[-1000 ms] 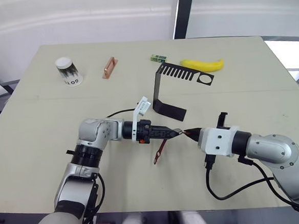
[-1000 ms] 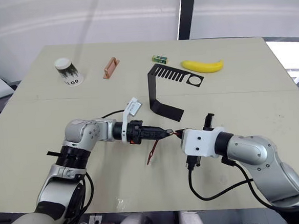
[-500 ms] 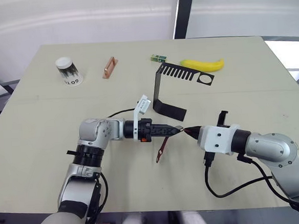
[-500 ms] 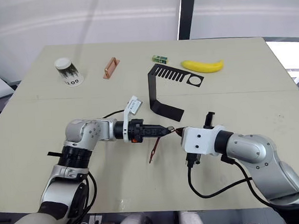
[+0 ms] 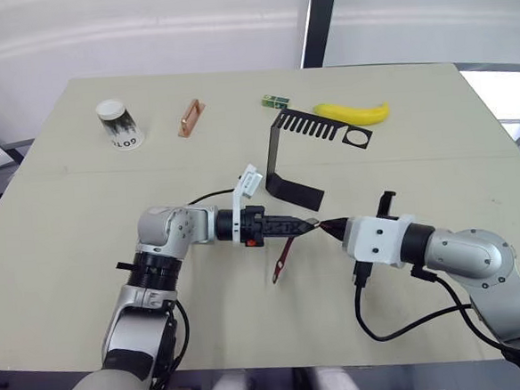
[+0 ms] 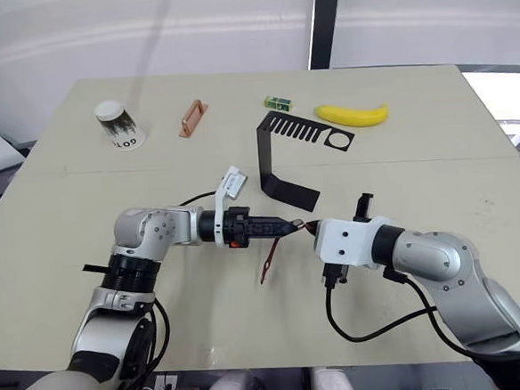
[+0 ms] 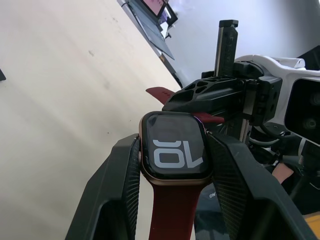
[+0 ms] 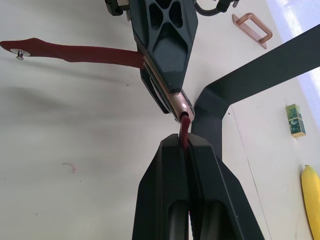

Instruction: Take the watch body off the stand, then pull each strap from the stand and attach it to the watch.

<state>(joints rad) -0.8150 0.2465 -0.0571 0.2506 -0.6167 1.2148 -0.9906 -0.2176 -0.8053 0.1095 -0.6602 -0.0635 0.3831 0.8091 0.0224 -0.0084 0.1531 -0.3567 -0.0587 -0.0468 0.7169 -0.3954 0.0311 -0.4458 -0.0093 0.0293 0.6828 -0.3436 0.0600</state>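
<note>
The left pincer (image 5: 303,228) is clamped on the watch body (image 7: 174,147), one finger on each side edge, holding it above the desk (image 5: 57,227) in front of the stand (image 5: 286,162). That side grip leaves the two ends of the case free, which is where the straps go in. One strap (image 5: 282,255) is already fixed to the end nearer the left wrist and hangs down toward the desk, its free tip pointing to the robot. The case's long axis runs roughly left to right across the desk, in line with the left fingers, with its open end facing the right arm.

The right pincer (image 5: 327,229) is closed tight on the second strap (image 8: 184,129), gripping it close to its end so that only a short stiff stub sticks out. That stub points straight at the watch's open end and touches it, or very nearly; whether it has slid into the slot cannot be told. Both pincers meet tip to tip, so strap and case lie along one line.

The stand behind them looks bare of watch and straps.
</note>
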